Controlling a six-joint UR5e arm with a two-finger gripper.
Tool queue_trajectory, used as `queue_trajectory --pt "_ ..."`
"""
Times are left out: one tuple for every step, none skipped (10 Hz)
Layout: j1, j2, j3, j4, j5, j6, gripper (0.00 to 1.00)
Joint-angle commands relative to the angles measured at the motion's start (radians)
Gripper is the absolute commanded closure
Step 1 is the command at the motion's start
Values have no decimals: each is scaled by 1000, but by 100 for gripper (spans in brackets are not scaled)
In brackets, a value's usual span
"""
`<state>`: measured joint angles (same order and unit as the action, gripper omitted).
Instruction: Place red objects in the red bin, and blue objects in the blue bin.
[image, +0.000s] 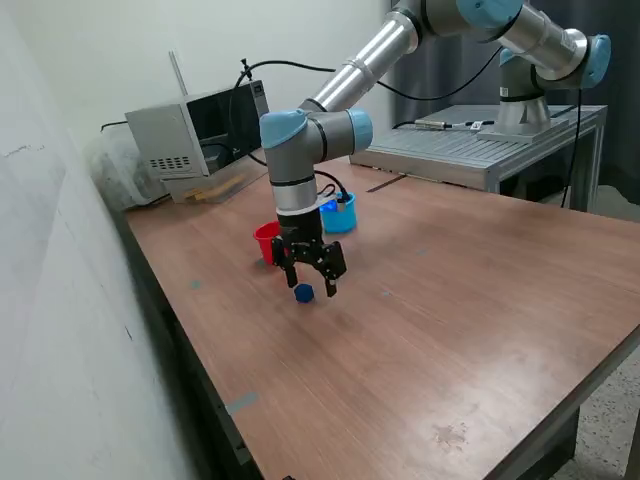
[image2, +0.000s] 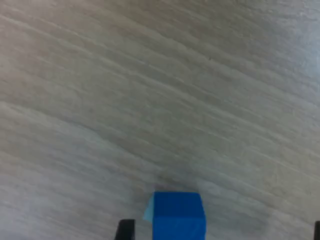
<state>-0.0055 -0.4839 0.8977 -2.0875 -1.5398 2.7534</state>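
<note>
A small dark blue cube (image: 304, 292) lies on the wooden table (image: 430, 330). My gripper (image: 312, 285) is open and hangs just over it, with one finger on either side. In the wrist view the cube (image2: 177, 216) sits close to one dark fingertip (image2: 125, 230), off-centre between the fingers of the gripper (image2: 220, 232). The red cup (image: 266, 240) stands just behind the gripper and is partly hidden by it. The light blue cup (image: 340, 215) stands behind it, toward the exterior view's right. No red cubes show, and I cannot see into the cups.
A grey box-shaped device (image: 190, 135) with cables stands at the back on the exterior view's left. A metal platform (image: 470, 150) carries the arm's base at the back right. A wall (image: 60, 300) runs along the table's left edge.
</note>
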Motion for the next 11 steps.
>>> queue_trajectory --pt "-1 1 -5 -3 -2 0 0" --pt "-1 1 -5 -3 -3 0 0" --pt "-1 1 -5 -3 -3 -1 0" --pt "-1 2 -3 -3 -6 -1 100" --pt "-1 10 -6 -3 -13 0 100" --pt "-2 13 -5 -3 -17 -1 100" --pt "-2 15 -3 -3 -20 0 100" --pt "-4 15 -11 -8 -22 0 100" --pt "-4 15 -20 -12 -31 0 100" --pt "-5 15 -31 -13 -43 0 100" --pt "-7 -4 -32 -11 -46 2 100"
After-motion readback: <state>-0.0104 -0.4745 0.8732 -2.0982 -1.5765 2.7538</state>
